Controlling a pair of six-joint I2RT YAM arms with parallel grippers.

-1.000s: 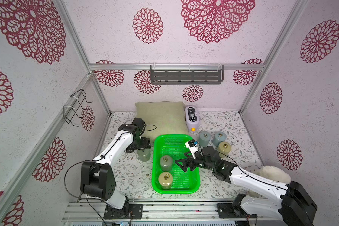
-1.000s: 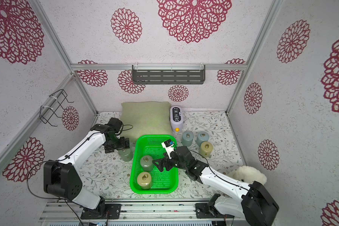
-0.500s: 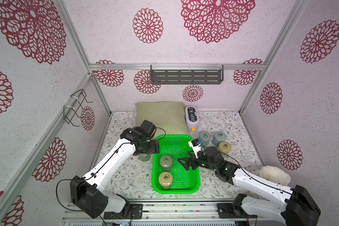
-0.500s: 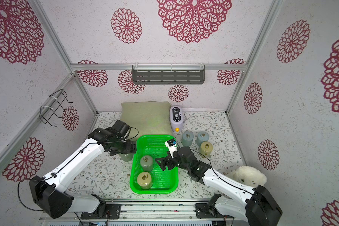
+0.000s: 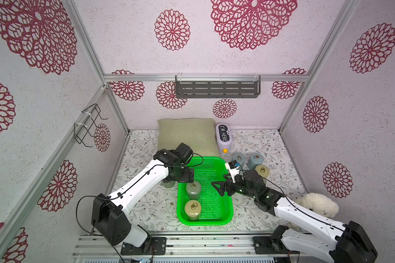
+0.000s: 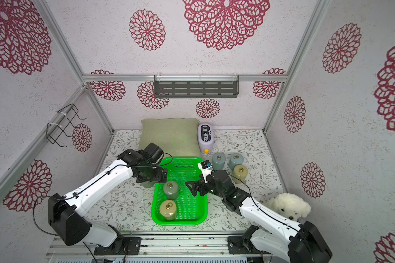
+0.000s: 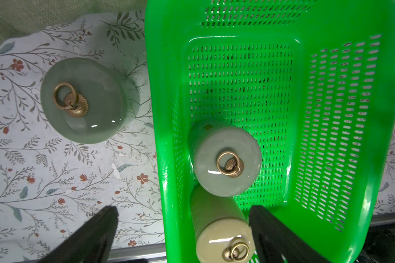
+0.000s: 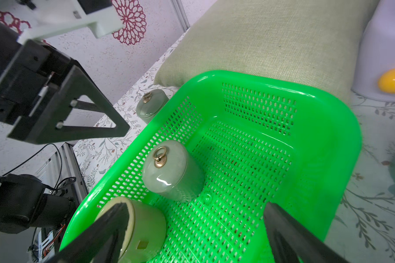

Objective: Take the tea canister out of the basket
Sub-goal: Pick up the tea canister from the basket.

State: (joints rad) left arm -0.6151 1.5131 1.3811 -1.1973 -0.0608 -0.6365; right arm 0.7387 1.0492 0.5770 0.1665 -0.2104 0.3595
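The bright green basket stands at the front middle of the table. Two tea canisters with brass ring lids stand in its left half: a grey-green one and a beige one nearer the front. My left gripper hangs open above the basket's left rim, one finger outside and one inside, holding nothing. My right gripper is open over the basket's middle, to the right of the grey-green canister, touching nothing.
Another green canister stands on the table just left of the basket, partly under my left arm. Three more canisters stand right of the basket. A pillow, a purple "I'M HERE" box and a plush dog lie around.
My left arm has swung right, from over the canister outside the basket to above the basket's left rim. My right gripper has drifted slightly back and to the right. Both stay open.
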